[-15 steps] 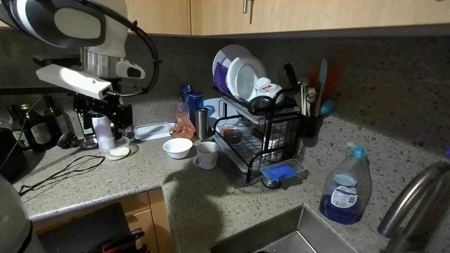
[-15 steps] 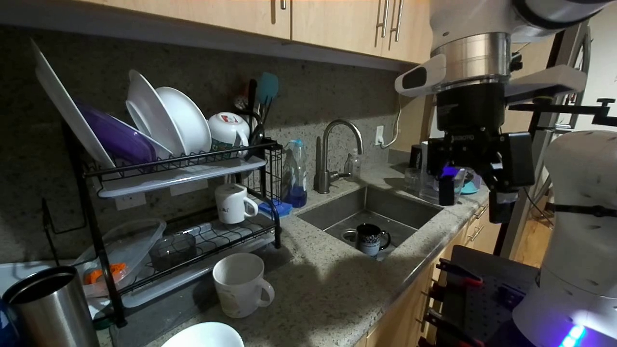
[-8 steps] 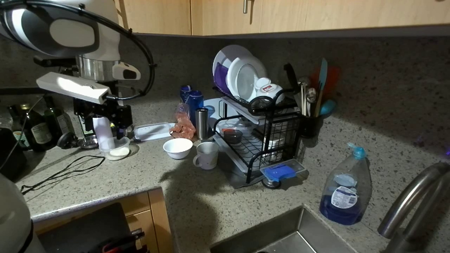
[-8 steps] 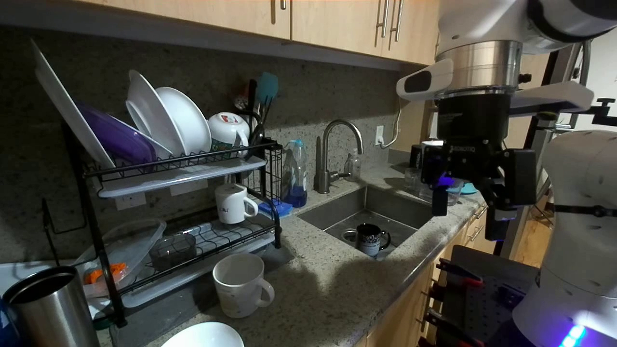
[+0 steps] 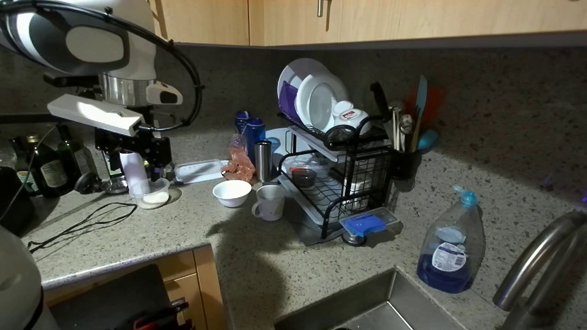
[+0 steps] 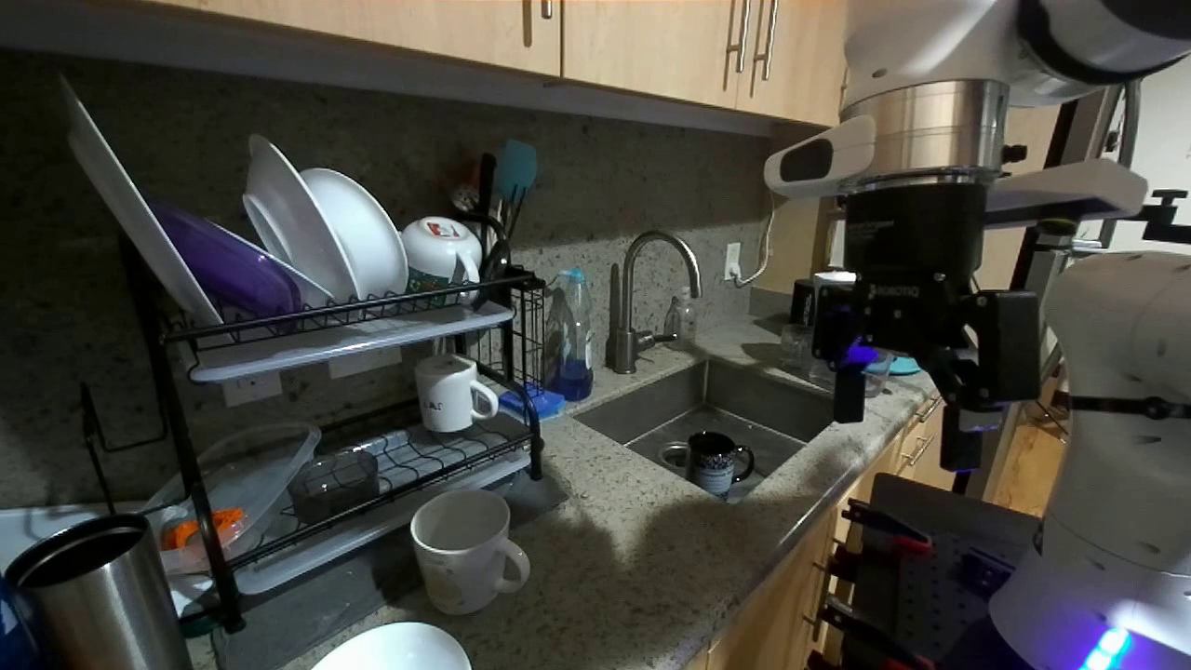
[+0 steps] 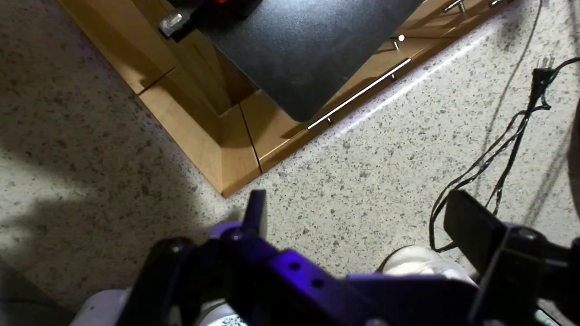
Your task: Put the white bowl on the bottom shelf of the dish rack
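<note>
In an exterior view, the rack (image 6: 363,343) at left holds dishes (image 6: 358,233) and mugs (image 6: 443,393); the bowl (image 6: 395,649) sits bottom left. The gripper (image 6: 904,430), right, gapes.

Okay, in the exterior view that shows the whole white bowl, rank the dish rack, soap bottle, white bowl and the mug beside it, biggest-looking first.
1. dish rack, clearly largest in an exterior view
2. soap bottle
3. white bowl and mug, unranked: the bowl looks wider, the mug taller, about alike overall
</note>
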Controlling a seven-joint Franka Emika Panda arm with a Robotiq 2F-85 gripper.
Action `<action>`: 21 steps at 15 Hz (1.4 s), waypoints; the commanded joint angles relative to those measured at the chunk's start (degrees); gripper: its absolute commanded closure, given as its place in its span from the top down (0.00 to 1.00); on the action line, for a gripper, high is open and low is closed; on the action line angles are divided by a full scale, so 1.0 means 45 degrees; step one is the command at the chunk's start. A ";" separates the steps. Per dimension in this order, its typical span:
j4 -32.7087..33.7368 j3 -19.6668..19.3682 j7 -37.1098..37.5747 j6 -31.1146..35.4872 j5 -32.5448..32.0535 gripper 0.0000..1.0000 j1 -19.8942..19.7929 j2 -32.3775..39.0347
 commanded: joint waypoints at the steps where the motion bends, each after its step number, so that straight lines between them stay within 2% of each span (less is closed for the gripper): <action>1: 0.0010 -0.0079 -0.0022 0.0931 0.0906 1.00 0.0615 0.0649; 12: 0.0003 0.0236 -0.0887 0.4894 0.4294 1.00 0.2856 0.2717; 17: 0.0072 0.0661 -0.0933 0.6721 0.5073 1.00 0.3800 0.3791; 21: 0.0203 0.1062 -0.0652 0.8791 0.5164 1.00 0.4434 0.4842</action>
